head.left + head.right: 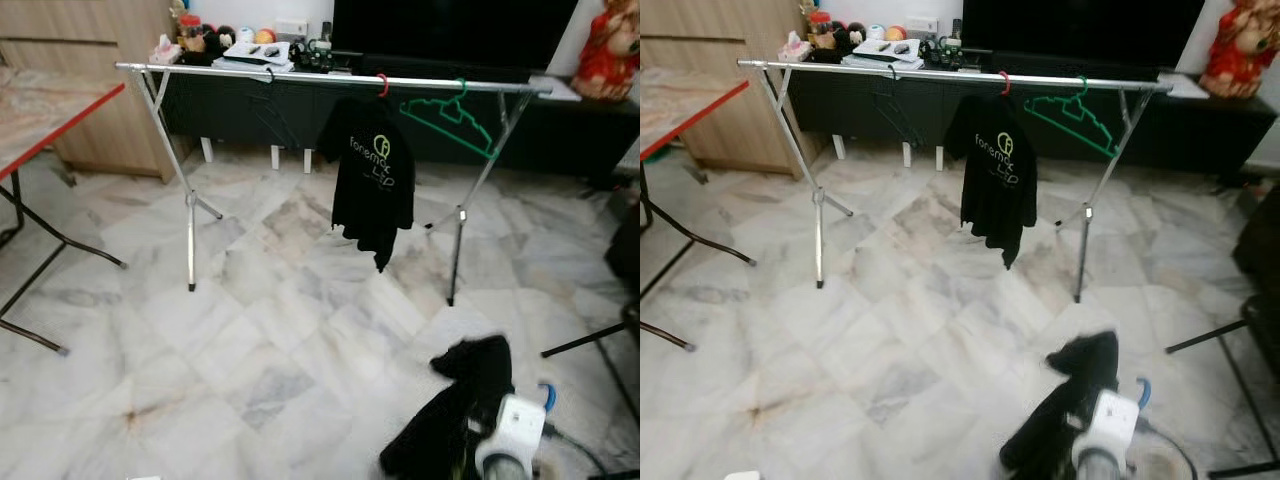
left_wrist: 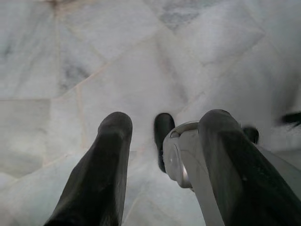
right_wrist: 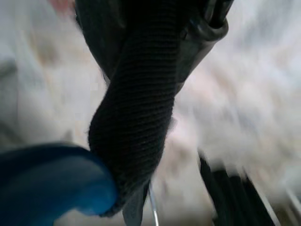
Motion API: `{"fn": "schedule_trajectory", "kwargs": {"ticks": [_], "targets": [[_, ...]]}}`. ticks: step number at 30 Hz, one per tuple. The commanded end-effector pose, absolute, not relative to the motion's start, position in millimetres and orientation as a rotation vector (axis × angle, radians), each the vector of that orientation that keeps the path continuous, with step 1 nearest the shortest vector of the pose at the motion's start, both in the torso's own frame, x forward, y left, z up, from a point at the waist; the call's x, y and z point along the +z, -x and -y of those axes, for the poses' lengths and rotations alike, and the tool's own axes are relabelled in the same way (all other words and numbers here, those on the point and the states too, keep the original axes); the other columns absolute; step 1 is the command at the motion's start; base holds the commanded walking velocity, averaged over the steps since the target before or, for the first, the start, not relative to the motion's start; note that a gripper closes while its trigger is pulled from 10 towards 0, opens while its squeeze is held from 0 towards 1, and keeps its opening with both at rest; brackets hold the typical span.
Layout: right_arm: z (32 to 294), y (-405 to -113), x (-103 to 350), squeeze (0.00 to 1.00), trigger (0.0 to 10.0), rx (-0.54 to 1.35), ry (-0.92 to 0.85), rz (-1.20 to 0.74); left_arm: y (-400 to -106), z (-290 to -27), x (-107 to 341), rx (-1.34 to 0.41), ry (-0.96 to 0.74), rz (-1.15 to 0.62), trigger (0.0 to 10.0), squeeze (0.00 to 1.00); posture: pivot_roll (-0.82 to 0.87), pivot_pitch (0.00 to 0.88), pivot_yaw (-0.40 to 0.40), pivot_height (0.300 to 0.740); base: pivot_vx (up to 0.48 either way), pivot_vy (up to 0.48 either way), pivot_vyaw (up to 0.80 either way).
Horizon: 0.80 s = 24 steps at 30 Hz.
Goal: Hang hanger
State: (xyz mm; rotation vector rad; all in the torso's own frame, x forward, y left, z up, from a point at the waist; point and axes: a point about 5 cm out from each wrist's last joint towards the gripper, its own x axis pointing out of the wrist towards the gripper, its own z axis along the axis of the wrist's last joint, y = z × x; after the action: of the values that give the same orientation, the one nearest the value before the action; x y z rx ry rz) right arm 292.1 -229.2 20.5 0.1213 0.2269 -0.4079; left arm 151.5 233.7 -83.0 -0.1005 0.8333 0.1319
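Note:
A silver clothes rack stands across the marble floor ahead. On its rail hang a black T-shirt on a red hanger and, to its right, a bare green hanger. A thin dark hanger hangs further left. Low at the right, my right gripper is shut on a blue hanger that carries a black garment, well short of the rack. The right wrist view shows the garment's ribbed collar beside the blue hanger. My left gripper is open over the floor, holding nothing.
A red-edged folding table stands at the left with its black legs on the floor. Behind the rack is a black TV console and a wooden cabinet. Black stand legs reach in at the right.

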Motion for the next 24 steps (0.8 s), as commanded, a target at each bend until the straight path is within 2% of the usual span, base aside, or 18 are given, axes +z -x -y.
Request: {"fn": "schedule_trajectory", "kwargs": {"ticks": [1, 8, 12, 16, 20, 22, 24], "targets": [[241, -317, 66, 0.00, 10.0, -0.414, -0.105, -0.003, -146, -233, -86, 0.129, 0.104, -0.860, 10.0, 0.00, 0.00, 0.105, -0.013, 0.740, 0.000, 0.000, 0.00], [225, -325, 71, 0.00, 10.0, -0.350, -0.122, 0.000, -146, -228, -87, 0.110, 0.082, -0.861, 10.0, 0.00, 0.00, 0.108, -0.017, 0.740, 0.000, 0.000, 0.00], [207, -327, 56, 0.00, 10.0, -0.230, -0.065, -0.139, -152, -228, -83, 0.116, 0.064, -0.823, 10.0, 0.00, 0.00, 0.106, -0.016, 0.740, 0.000, 0.000, 0.00], [201, -325, 43, 0.00, 10.0, -0.092, 0.060, -0.304, -169, -233, -73, 0.088, 0.007, -0.744, 10.0, 0.00, -0.01, 0.106, -0.016, 0.740, 0.000, 0.000, 0.00], [204, -323, 37, 0.00, 10.0, -0.016, 0.138, -0.376, -190, -238, -61, 0.082, -0.041, -0.671, 10.0, 0.00, -0.01, 0.102, -0.021, 0.740, 0.000, 0.000, 0.00], [203, -323, 35, 0.00, 10.0, 0.098, 0.229, -0.429, -215, -241, -41, 0.032, -0.085, -0.544, 10.0, 0.00, 0.00, 0.099, -0.024, 0.740, 0.000, 0.000, 0.00], [201, -324, 36, 0.00, 10.0, 0.168, 0.290, -0.431, -225, -240, -31, -0.010, -0.115, -0.484, 10.0, 0.00, 0.00, 0.096, -0.024, 0.740, 0.000, 0.000, 0.00]]}}
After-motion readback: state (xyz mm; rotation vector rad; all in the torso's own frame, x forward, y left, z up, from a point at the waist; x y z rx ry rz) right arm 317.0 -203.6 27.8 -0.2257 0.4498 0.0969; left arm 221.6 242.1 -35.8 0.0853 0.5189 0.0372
